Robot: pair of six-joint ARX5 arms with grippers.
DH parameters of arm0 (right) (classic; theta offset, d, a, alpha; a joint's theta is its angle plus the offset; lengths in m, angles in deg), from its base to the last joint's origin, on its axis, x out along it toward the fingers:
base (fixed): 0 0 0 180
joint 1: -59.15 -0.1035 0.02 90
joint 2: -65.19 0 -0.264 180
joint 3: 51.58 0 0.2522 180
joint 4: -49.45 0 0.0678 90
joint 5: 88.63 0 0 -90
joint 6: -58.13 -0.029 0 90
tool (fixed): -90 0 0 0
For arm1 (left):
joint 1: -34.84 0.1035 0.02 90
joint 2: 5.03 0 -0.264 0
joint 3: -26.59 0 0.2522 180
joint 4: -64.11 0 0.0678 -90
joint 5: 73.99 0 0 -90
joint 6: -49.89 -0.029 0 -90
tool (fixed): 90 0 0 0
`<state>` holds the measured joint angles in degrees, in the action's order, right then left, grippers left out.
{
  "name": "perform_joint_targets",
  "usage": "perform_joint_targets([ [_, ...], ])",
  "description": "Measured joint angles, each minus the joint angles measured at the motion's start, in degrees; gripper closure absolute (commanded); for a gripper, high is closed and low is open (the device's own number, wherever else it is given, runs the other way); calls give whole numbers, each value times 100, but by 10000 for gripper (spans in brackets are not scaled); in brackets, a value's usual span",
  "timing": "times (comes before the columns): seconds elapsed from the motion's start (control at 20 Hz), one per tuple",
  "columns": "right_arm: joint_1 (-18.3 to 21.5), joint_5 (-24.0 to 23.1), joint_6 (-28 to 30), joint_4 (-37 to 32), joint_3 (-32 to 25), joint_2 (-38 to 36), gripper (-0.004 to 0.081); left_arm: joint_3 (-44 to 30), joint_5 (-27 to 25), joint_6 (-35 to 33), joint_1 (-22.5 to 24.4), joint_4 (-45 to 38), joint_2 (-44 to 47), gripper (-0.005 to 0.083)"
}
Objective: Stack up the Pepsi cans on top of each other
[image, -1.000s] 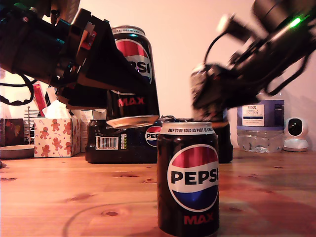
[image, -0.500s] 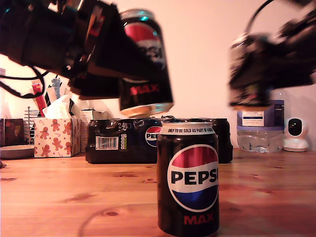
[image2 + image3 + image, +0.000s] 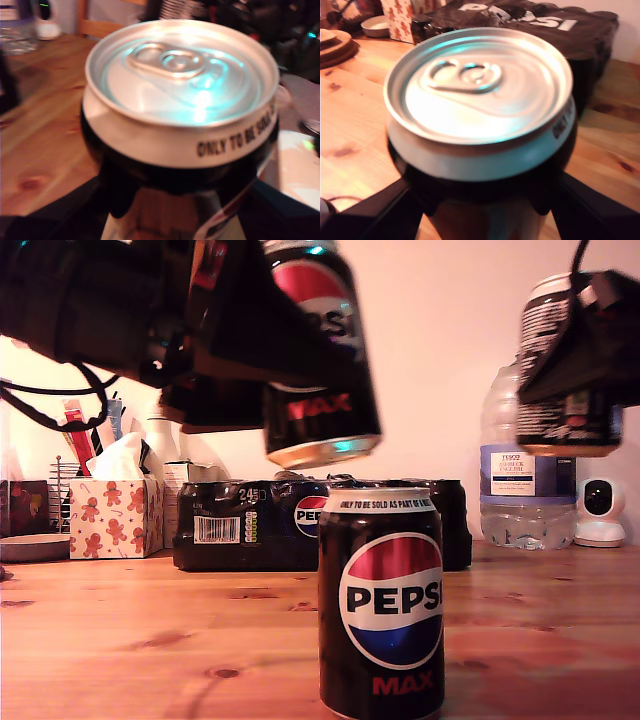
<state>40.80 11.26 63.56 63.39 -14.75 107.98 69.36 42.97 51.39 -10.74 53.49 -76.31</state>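
**Two cans aloft, one waiting**

My first claw (image 3: 262, 380) is clamped on a tilted Pepsi can (image 3: 322, 350) above the standing can (image 3: 382, 600) on the worktop (image 3: 150, 630). My second claw (image 3: 590, 360) grips another can (image 3: 548, 350), well apart. Next, I judge: level the tilted can and centre it rim to rim.

On the standing can (image 3: 381, 602), "PEPSI" is printed in black across the globe logo, "MAX" in red beneath it, and "ONLY TO BE SOLD AS PART OF A" is read along the silver rim. On the raised can (image 3: 318, 350) in the exterior view's left half, "MAX" in red and part of "PEPSI" are seen. On the multipack (image 3: 250, 525), "24" and a barcode are shown. "TESCO" is read on the water bottle (image 3: 522, 480) label.
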Motion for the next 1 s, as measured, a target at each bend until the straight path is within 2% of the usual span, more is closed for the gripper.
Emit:
perform_joint_targets([
  [0.45, 0, -4, 2, 267, 0, -422, 583, 94, -247, -245, -249, 101, 0, 416],
  [0.8, 0, -4, 2, 302, 0, -433, 583, 844, -258, -562, -402, 684, -149, 416],
  [1.0, 0, -4, 2, 299, 0, -433, 583, 935, -319, -710, -448, 894, -378, 416],
])
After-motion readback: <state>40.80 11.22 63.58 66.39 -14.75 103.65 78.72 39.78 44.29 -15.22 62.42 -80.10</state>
